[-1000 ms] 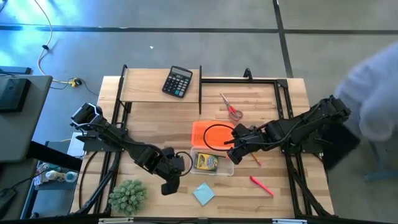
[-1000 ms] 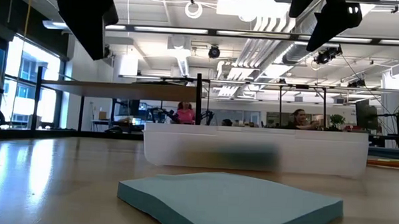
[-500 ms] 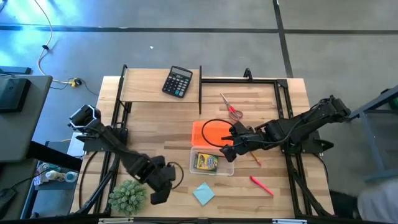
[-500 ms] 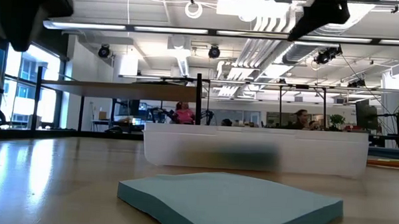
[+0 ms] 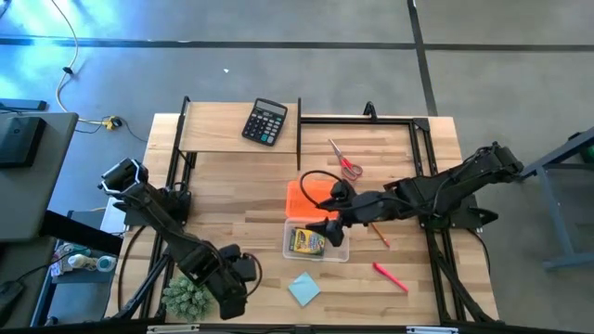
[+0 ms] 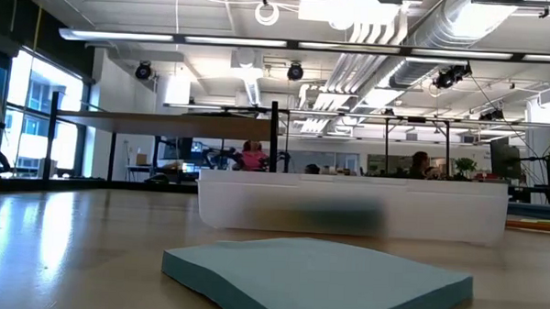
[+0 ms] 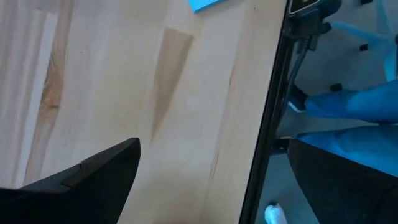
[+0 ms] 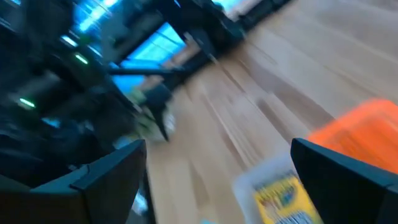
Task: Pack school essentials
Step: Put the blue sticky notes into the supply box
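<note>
In the high view a clear box (image 5: 316, 240) holds the yellow-green crayon pack (image 5: 307, 242), with an orange lid (image 5: 306, 197) just behind it. My right gripper (image 5: 328, 229) hovers open over the box's right part; its wrist view shows the crayon pack (image 8: 283, 194) ahead. My left gripper (image 5: 231, 282) is open above bare wood near the table's near edge, between the green plant (image 5: 185, 297) and the light-blue note pad (image 5: 303, 289). Red-handled scissors (image 5: 346, 162), pencil (image 5: 380, 237) and red pen (image 5: 390, 276) lie flat on the table. I see no eraser.
A black calculator (image 5: 265, 122) sits on the raised shelf at the far left. A black cable loops over the orange lid. A dark frame edges the table (image 5: 232, 186). In the low view the note pad (image 6: 326, 280) lies before the box (image 6: 346, 212); people sit far behind.
My left gripper has swung from beside the box toward the table's near left corner, ending by the plant. My right gripper has moved toward the table's left, from the lid's right edge to over the box. A person at the right side has gone from view.
</note>
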Action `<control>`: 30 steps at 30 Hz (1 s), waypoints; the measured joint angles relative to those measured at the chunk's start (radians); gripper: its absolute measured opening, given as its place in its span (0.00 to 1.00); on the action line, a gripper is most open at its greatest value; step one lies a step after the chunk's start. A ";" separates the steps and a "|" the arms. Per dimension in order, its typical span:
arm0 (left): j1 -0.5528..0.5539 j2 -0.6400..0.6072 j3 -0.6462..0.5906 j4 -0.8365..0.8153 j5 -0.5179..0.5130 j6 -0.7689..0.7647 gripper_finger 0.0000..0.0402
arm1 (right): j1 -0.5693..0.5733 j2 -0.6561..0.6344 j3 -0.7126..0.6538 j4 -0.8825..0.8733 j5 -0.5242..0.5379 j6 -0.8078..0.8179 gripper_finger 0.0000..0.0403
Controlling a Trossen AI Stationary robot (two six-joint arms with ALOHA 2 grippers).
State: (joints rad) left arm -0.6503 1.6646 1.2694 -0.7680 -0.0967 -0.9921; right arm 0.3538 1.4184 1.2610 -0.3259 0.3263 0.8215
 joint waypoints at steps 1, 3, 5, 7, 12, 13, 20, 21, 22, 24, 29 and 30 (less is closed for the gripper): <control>-0.005 0.000 0.000 0.000 0.002 0.007 0.98 | 0.000 0.002 0.000 0.035 0.000 -0.016 0.96; -0.012 0.000 0.000 -0.004 0.007 0.026 0.98 | 0.000 0.010 0.000 0.107 0.004 -0.049 0.96; -0.013 0.000 0.000 -0.018 0.027 0.044 0.98 | 0.000 0.020 0.000 0.176 0.006 -0.072 0.96; -0.003 -0.001 0.000 -0.038 0.059 0.068 0.98 | 0.000 0.027 0.000 0.219 0.006 -0.088 0.96; 0.026 -0.008 0.000 -0.117 0.095 0.149 0.98 | 0.003 0.052 0.011 0.235 0.000 -0.088 0.96; 0.032 -0.008 -0.001 -0.137 0.105 0.165 0.98 | 0.007 0.063 0.028 0.234 0.000 -0.091 0.96; 0.104 -0.008 -0.001 -0.182 0.121 0.315 0.98 | 0.049 0.163 0.285 -0.012 0.019 -0.175 0.96; 0.117 -0.008 -0.001 -0.182 0.120 0.333 0.98 | 0.057 0.175 0.322 -0.069 0.031 -0.178 0.96; 0.129 -0.008 -0.001 -0.181 0.119 0.352 0.98 | 0.064 0.185 0.356 -0.125 0.042 -0.188 0.96; 0.155 -0.008 -0.001 -0.182 0.118 0.387 0.98 | 0.080 0.208 0.418 -0.211 0.041 -0.205 0.96; 0.214 -0.008 -0.001 -0.182 0.119 0.440 0.98 | 0.126 0.249 0.475 -0.394 -0.012 -0.235 0.96; 0.224 -0.008 -0.001 -0.182 0.118 0.445 0.98 | 0.136 0.256 0.475 -0.419 -0.024 -0.245 0.96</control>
State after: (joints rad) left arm -0.4263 1.6566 1.2686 -0.9497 0.0216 -0.5466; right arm 0.4900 1.6739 1.7363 -0.7452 0.3020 0.5769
